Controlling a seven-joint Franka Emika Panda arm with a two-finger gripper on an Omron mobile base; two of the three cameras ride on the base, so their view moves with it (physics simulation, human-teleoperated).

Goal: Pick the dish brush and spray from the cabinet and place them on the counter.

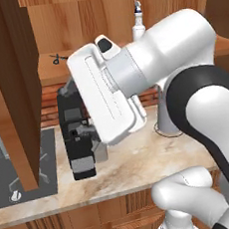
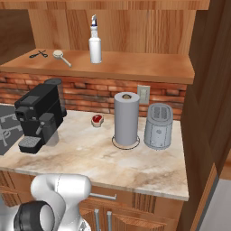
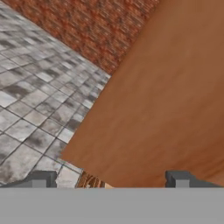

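Dish brush [image 2: 61, 56] lay on the wooden shelf [image 2: 135, 67] inside the open cabinet [image 2: 212, 90], cream head toward the black scissors [image 2: 39, 54] at far left, thin handle angled toward the right. Stood just right of the brush: spray [image 2: 94, 40], upright, white body with blue-and-white nozzle, near the shelf's middle. Below the shelf, brick backsplash, then the marbled surface [image 2: 90, 158]. From left to right on that surface: black coffee machine [image 2: 38, 117], small red item [image 2: 97, 119] by the wall, grey paper towel roll [image 2: 126, 118], silver toaster [image 2: 158, 126]. Hand [image 3: 109, 179] with fingers spread wide apart, nothing between them, seen against a wooden panel and grey floor tiles in the hand view.
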